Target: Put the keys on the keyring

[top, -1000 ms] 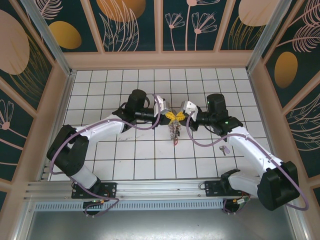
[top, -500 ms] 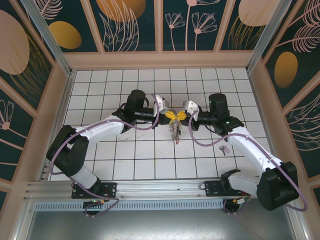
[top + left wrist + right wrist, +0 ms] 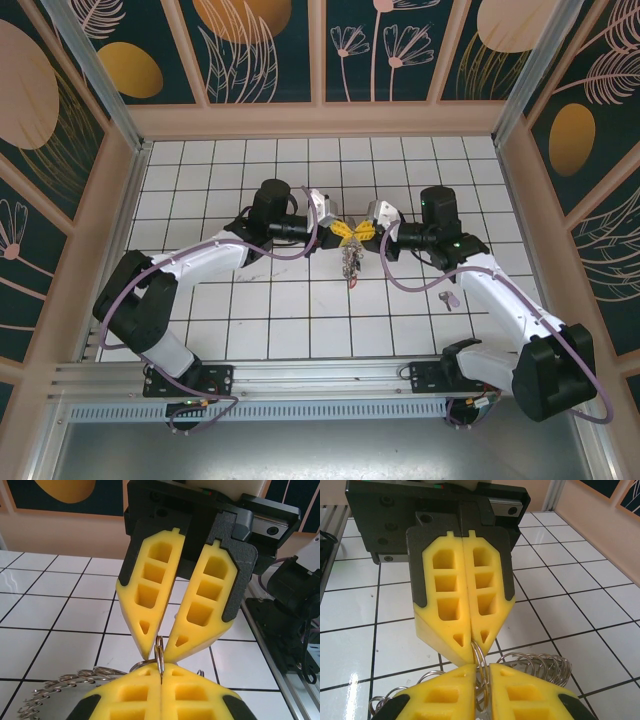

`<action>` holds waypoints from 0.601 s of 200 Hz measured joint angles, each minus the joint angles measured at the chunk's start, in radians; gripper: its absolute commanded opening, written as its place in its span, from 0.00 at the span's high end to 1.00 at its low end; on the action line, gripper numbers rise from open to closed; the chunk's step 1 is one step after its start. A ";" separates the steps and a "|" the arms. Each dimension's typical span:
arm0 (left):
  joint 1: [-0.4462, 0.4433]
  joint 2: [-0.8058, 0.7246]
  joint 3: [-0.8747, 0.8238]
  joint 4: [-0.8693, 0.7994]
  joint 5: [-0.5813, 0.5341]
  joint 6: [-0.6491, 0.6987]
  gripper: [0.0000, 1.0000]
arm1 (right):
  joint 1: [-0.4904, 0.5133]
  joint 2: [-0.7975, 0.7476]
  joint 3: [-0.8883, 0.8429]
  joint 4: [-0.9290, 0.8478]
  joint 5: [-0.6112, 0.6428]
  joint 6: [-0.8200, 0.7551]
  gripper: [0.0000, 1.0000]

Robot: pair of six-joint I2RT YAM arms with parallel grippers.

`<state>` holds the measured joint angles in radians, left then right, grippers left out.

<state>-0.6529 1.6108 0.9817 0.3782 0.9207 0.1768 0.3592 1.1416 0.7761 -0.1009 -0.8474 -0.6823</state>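
Top external: left gripper (image 3: 342,233) and right gripper (image 3: 362,231) meet mid-table, only the left clenched on the keyring (image 3: 159,652); keys (image 3: 349,266) dangle at six o'clock; loose key (image 3: 449,298) lies at four o'clock; recommend one steady pinch, no twisting.

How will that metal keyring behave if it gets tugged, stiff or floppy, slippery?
Probably stiff: the keyring is thin metal wire holding its curve. Likely slippery, smooth metal between yellow pads. The keys hanging below may make it swing.
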 measured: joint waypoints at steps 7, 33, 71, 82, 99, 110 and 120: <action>0.000 0.000 0.000 0.000 0.000 0.000 1.00 | 0.000 0.000 0.000 0.000 0.000 0.000 0.85; 0.000 0.000 0.000 0.000 0.002 -0.003 1.00 | 0.000 0.000 -0.003 0.008 -0.001 0.001 0.85; 0.002 0.000 0.000 0.004 0.006 -0.008 1.00 | -0.005 0.011 -0.007 0.026 -0.022 0.010 0.96; 0.006 0.000 0.000 0.005 0.006 -0.010 1.00 | -0.006 0.013 -0.007 0.031 -0.024 0.010 1.00; 0.006 0.000 0.000 0.004 0.005 -0.006 1.00 | -0.006 0.013 -0.007 0.033 -0.023 0.010 1.00; 0.006 0.000 0.002 -0.007 0.002 0.004 1.00 | -0.006 0.013 -0.007 0.033 -0.020 0.010 1.00; 0.006 0.000 0.010 -0.029 -0.005 0.019 0.96 | -0.006 0.013 -0.007 0.030 -0.016 0.010 1.00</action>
<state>-0.6468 1.6112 0.9920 0.3496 0.9154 0.1959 0.3531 1.1549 0.7692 -0.0708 -0.8631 -0.6727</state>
